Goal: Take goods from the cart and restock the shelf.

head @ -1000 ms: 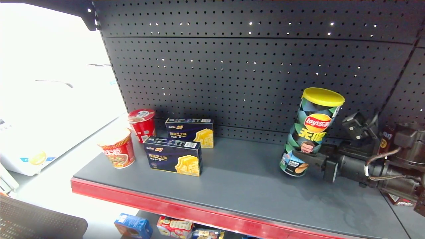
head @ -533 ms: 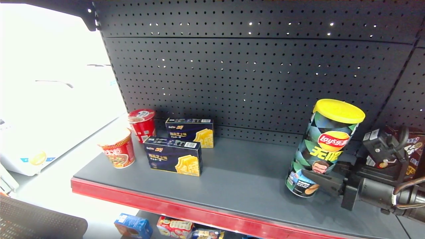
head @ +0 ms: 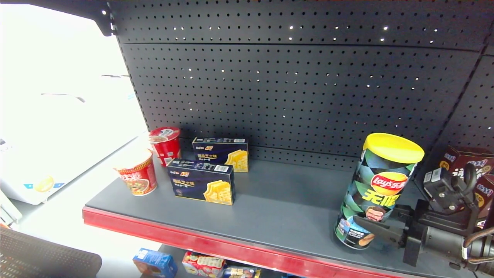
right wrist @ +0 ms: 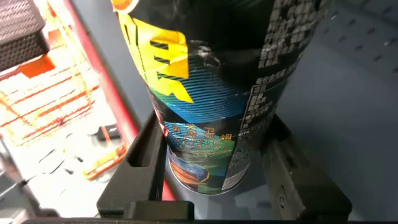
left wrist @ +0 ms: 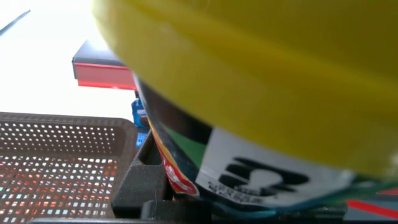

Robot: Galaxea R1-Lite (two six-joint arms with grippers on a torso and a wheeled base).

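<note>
A tall chips can [head: 380, 189] with a yellow lid and a dark patterned body stands slightly tilted at the right of the grey shelf [head: 278, 208], close to its front edge. My right gripper [head: 366, 224] is shut on its lower part, coming in from the right. In the right wrist view the can [right wrist: 211, 106] sits between both black fingers [right wrist: 140, 162]. I cannot tell whether its base touches the shelf. A second yellow-lidded chips can [left wrist: 249, 81] fills the left wrist view, with my left gripper [left wrist: 205, 208] shut on it above the cart basket [left wrist: 56, 168].
Two red noodle cups [head: 136, 177] and two dark-blue boxes [head: 201, 180] stand at the shelf's left. Brown boxes [head: 469, 162] sit at the far right behind my right arm. A black pegboard [head: 293, 88] backs the shelf, and its front lip [head: 193, 235] is red. The shelf's middle is bare.
My right gripper has carried the chips can to the right and toward the shelf's front edge, and the can sits lower. The goods at the left have not moved.
</note>
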